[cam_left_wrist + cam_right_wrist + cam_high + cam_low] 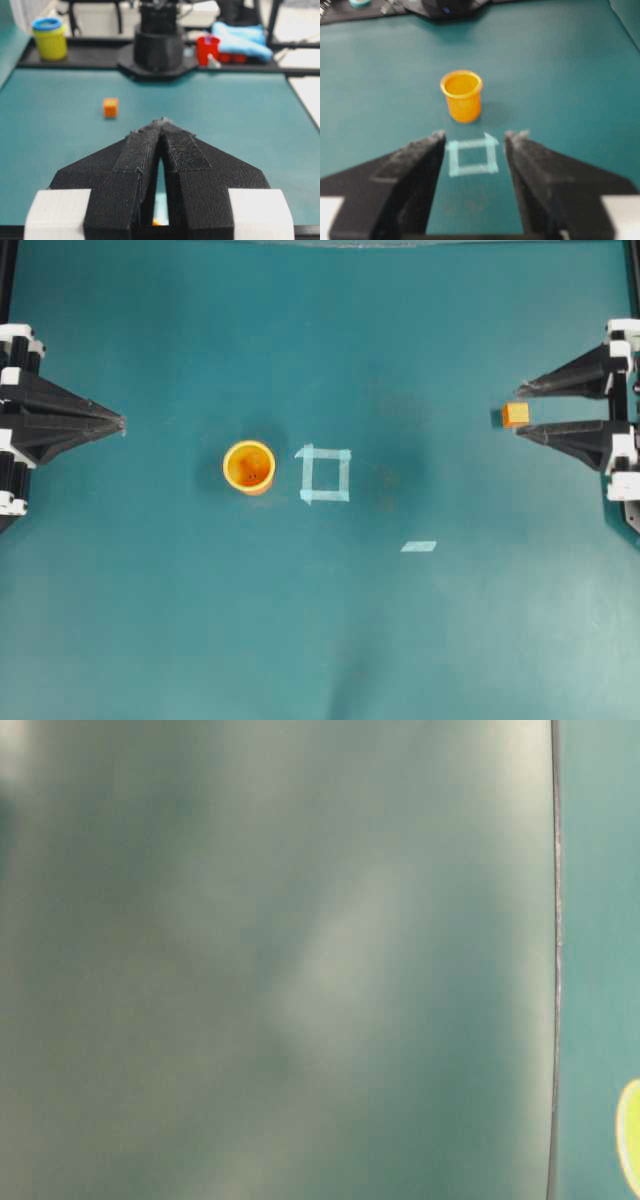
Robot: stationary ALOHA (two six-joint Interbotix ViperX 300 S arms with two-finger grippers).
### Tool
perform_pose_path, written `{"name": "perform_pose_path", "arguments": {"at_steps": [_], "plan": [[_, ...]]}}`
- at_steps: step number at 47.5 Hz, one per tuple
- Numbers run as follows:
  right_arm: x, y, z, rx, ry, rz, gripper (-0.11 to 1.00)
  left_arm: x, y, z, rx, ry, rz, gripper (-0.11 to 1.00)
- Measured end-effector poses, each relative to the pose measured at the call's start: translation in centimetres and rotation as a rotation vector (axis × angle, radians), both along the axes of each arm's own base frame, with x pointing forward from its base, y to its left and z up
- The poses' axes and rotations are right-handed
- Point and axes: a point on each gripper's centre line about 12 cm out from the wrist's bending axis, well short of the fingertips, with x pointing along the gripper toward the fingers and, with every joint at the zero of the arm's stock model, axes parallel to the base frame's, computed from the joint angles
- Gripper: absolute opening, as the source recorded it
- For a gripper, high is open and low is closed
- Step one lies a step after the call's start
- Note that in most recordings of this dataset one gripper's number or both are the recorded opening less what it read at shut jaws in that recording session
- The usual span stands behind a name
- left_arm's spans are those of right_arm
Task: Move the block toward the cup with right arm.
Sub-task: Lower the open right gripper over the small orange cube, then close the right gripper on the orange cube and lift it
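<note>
The block (515, 414), a small orange cube, lies on the teal table at the far right; in the left wrist view the block (110, 107) rests alone on the table surface. In the overhead view it appears between the fingertips of my right gripper (522, 408), which is open and holds nothing. The right wrist view shows the right gripper (477, 136) with wide jaws and no block between them; the block is hidden there. The cup (249, 467), orange-yellow and upright, stands left of centre, far from the block; the cup (462, 95) is ahead of the open jaws. My left gripper (120, 423) is shut at the left edge, its tips (161, 121) touching.
A pale tape square (325, 474) lies just right of the cup, and a short tape strip (419, 546) lies further right. Beyond the table's far edge stand a yellow tub (49, 37), a red cup (207, 49) and a blue cloth (240, 40). The table-level view is blurred.
</note>
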Motion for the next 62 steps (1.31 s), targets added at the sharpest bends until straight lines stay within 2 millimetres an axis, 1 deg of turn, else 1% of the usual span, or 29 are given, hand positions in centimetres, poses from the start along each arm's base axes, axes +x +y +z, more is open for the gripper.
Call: {"name": "perform_pose_path", "arguments": {"at_steps": [13, 22, 30, 38, 45, 56, 62], "plan": [[-0.8, -2.4, -0.9, 0.112, 0.14, -0.152, 0.59, 0.0, 0.0, -0.1, 0.018, 0.005, -0.001, 0.0], [-1.7, -4.0, -2.3, 0.235, 0.248, -0.282, 0.59, 0.0, 0.0, 0.0, 0.02, 0.002, -0.001, 0.0], [-1.8, -4.9, -4.0, 0.388, 0.326, -0.393, 0.59, 0.0, 0.0, 0.0, 0.02, 0.0, -0.002, 0.0], [-1.4, -5.4, -5.7, 0.506, 0.428, -0.472, 0.59, 0.0, 0.0, -0.3, 0.018, 0.028, -0.001, 0.0], [-0.8, -5.6, -7.3, 0.614, 0.568, -0.554, 0.59, -0.1, 0.0, -0.7, 0.021, 0.064, -0.001, 0.0], [0.1, -6.0, -9.3, 0.716, 0.72, -0.657, 0.59, -0.3, 0.0, -0.5, 0.02, 0.054, -0.001, 0.0], [0.8, -6.3, -9.8, 0.747, 0.754, -0.691, 0.59, -0.3, 0.0, -0.4, 0.02, 0.052, -0.001, 0.0]]}}
